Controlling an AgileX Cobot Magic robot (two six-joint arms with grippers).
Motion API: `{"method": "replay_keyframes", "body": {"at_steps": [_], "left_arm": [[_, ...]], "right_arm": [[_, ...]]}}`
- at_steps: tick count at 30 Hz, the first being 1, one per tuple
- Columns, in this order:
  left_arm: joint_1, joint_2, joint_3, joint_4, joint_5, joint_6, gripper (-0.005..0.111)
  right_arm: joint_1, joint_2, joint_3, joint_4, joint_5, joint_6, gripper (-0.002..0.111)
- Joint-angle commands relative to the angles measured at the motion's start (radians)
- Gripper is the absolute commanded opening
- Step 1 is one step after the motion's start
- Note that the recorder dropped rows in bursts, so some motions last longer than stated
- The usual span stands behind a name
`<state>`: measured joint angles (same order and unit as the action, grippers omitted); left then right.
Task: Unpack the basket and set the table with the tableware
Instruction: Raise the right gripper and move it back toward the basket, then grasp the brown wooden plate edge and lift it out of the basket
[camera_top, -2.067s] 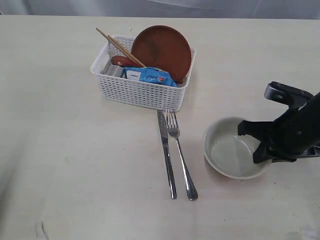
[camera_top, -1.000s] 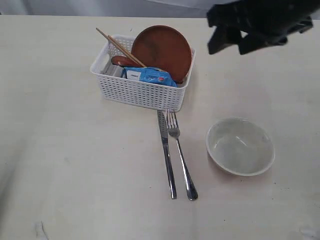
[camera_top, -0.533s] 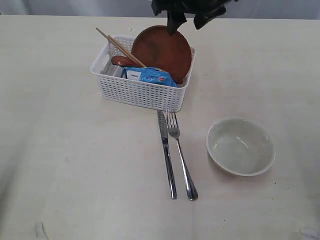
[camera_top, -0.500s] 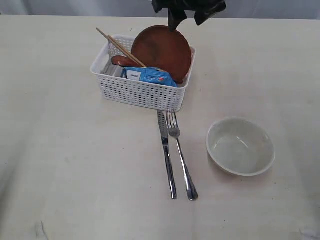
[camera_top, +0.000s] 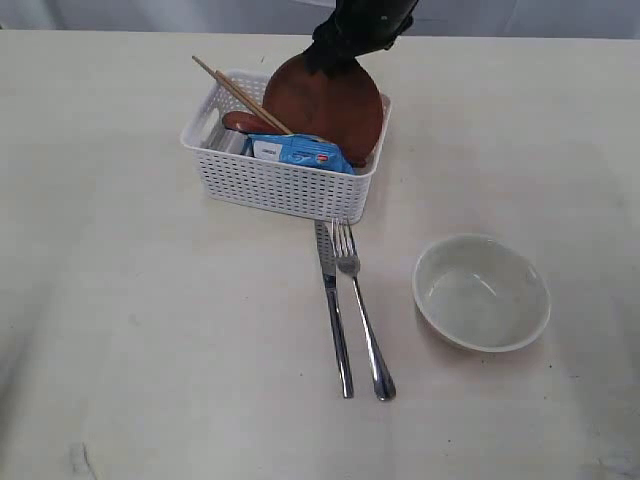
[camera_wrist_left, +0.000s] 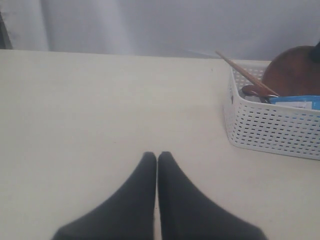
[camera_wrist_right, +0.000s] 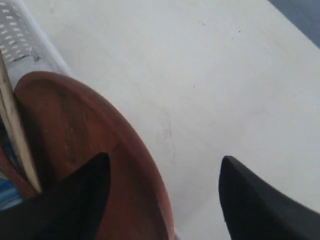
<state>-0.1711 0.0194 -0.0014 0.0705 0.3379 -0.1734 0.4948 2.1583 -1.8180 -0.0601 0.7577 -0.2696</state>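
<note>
Partly unpacked, most pieces yet to lift out

The knife (camera_top: 333, 310), fork (camera_top: 360, 310) and bowl (camera_top: 481, 292) lie on the surface (camera_top: 150, 330); behind, the basket (camera_top: 270, 185) holds the wooden plate (camera_top: 325, 100), chopsticks (camera_top: 240, 95), spoon (camera_top: 245, 122), blue packet (camera_top: 298, 152). The right end effector (camera_wrist_right: 164, 161) straddles the plate's rim, spread wide; the left end effector (camera_wrist_left: 157, 156) rests closed.

So the gripper (camera_wrist_right: 164, 159) is spread wide and straddling the edge of the brown wooden plate (camera_wrist_right: 75, 125). One of its dark fingers (camera_wrist_right: 75, 200) sits over the plate's face, the other is out past the rim over bare bench (camera_wrist_right: 200, 75), and neither is clearly touching the wood. A pale chopstick (camera_wrist_right: 15, 130) leans across the plate on the side away from the open bench. There's a bit of the white lattice basket (camera_wrist_right: 15, 30) behind it, and a sliver of something blue (camera_wrist_right: 7, 202) low down by the chopstick, too small to identify.
</note>
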Motion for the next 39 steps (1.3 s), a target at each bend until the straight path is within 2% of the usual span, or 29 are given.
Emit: {"method": "replay_keyframes", "body": {"at_steps": [1,5,7,12,18,28,31,35,39], "left_arm": [[-0.003,0.003,0.001,0.0,-0.01,-0.005,0.001],[-0.003,0.003,0.001,0.0,-0.01,-0.005,0.001],[-0.003,0.003,0.001,0.0,-0.01,-0.005,0.001],[-0.003,0.003,0.001,0.0,-0.01,-0.005,0.001],[-0.003,0.003,0.001,0.0,-0.01,-0.005,0.001],[-0.003,0.003,0.001,0.0,-0.01,-0.005,0.001],[-0.003,0.003,0.001,0.0,-0.01,-0.005,0.001],[-0.003,0.003,0.001,0.0,-0.01,-0.005,0.001],[-0.003,0.003,0.001,0.0,-0.01,-0.005,0.001]], "right_arm": [[-0.001,0.011,-0.006,0.039,0.04,-0.046,0.06],[-0.001,0.011,-0.006,0.086,0.054,-0.103,0.059],[-0.001,0.011,-0.006,0.094,0.055,-0.104,0.054],[-0.001,0.011,-0.006,0.096,0.073,-0.106,0.02],[-0.001,0.008,-0.006,0.105,0.11,-0.106,0.0],[0.019,-0.074,-0.007,0.092,0.122,-0.119,0.0],[0.046,-0.128,-0.007,0.026,0.134,-0.119,0.0],[0.067,-0.21,-0.007,-0.064,0.151,-0.044,0.0],[0.042,-0.341,-0.007,-0.136,0.242,0.067,0.0]]}}
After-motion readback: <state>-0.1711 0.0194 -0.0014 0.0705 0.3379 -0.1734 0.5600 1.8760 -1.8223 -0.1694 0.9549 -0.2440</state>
